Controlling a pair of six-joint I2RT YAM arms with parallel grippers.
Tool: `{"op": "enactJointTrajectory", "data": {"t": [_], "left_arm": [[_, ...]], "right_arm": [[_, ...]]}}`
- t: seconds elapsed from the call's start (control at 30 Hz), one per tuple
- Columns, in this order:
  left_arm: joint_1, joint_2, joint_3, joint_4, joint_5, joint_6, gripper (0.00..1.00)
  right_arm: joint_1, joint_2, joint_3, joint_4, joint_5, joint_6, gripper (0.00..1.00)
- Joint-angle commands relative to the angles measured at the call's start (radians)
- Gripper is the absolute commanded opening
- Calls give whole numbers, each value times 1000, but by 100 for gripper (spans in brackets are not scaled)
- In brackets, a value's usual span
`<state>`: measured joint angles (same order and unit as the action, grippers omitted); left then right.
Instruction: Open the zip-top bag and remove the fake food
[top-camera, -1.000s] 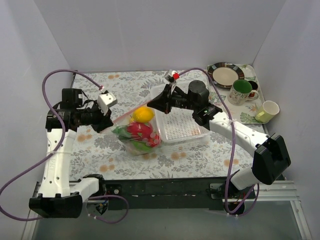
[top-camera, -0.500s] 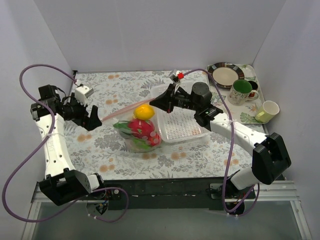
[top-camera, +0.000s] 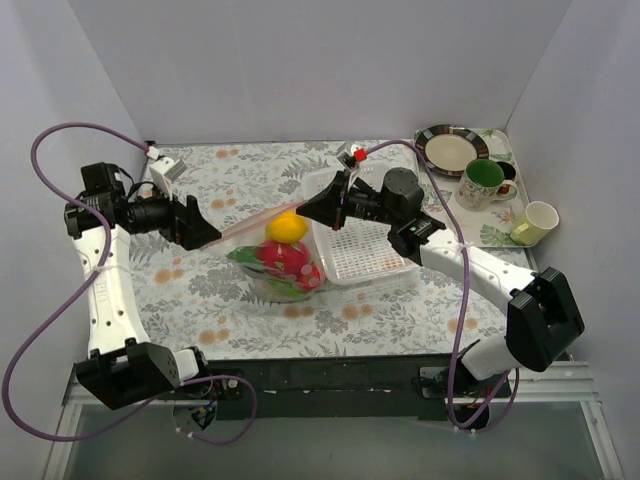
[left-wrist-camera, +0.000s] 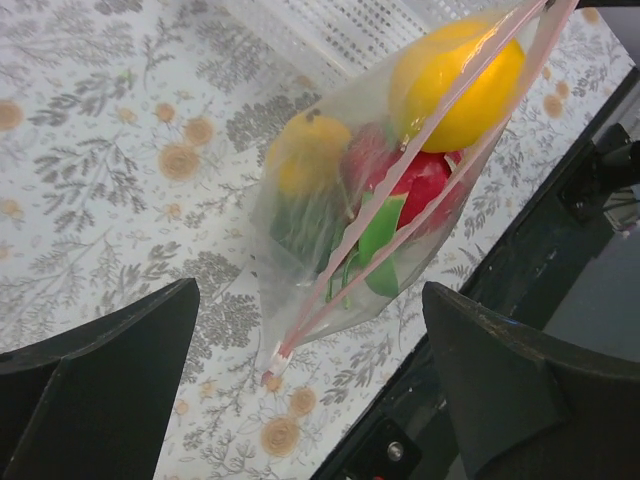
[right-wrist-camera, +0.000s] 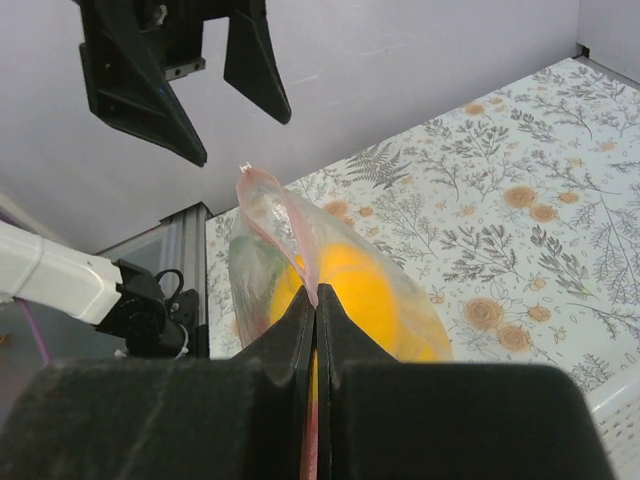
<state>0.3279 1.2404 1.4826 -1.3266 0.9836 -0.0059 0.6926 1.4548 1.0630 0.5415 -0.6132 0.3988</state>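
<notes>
The clear zip-top bag (top-camera: 278, 268) sits on the flowered table, its pink zip strip (left-wrist-camera: 400, 200) stretched up to the right. My right gripper (top-camera: 322, 207) is shut on that strip's upper end (right-wrist-camera: 312, 292). Through the plastic I see the fake food: a yellow lemon (left-wrist-camera: 460, 85), a red piece (left-wrist-camera: 420, 185) and green pieces (left-wrist-camera: 380, 235). My left gripper (top-camera: 205, 232) is open. Its wide jaws (left-wrist-camera: 310, 292) flank the strip's free lower end (left-wrist-camera: 275, 355) without touching it. In the right wrist view the left gripper (right-wrist-camera: 243, 140) hangs just above that end.
A white perforated basket (top-camera: 365, 255) lies right of the bag, under the right arm. At the back right a tray (top-camera: 497, 234) holds a plate (top-camera: 450, 150), a green mug (top-camera: 482, 182) and a pale cup (top-camera: 538, 218). The table's black front edge (left-wrist-camera: 520, 290) is close by.
The left gripper opened and let go of the strip's end, drew back to the left, then edged back toward the bag. The right gripper held still on the strip.
</notes>
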Motion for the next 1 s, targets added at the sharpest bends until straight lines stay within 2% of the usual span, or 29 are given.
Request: {"op": "enactJointTrajectory", "data": {"t": [0.0, 0.4, 0.6, 0.77, 0.83, 0.87, 0.97], "left_arm": [[-29, -28, -71, 58, 6, -29, 93], [-125, -82, -180, 185, -48, -126, 84], [-145, -73, -162, 185, -37, -138, 82], [-190, -116, -261, 289, -123, -210, 75], [-240, -130, -283, 334, -151, -241, 74], [-259, -134, -300, 342, -170, -250, 71], [-314, -112, -303, 340, -197, -258, 40]], "right_arm": [[28, -62, -11, 92, -11, 15, 1], [88, -94, -72, 80, -3, 8, 1], [102, -106, -92, 74, 1, 5, 1], [113, -117, -106, 74, -3, 5, 1], [116, -122, -109, 74, -2, 6, 1], [117, -125, -109, 75, -3, 6, 1], [119, -128, -109, 72, -3, 6, 1]]}}
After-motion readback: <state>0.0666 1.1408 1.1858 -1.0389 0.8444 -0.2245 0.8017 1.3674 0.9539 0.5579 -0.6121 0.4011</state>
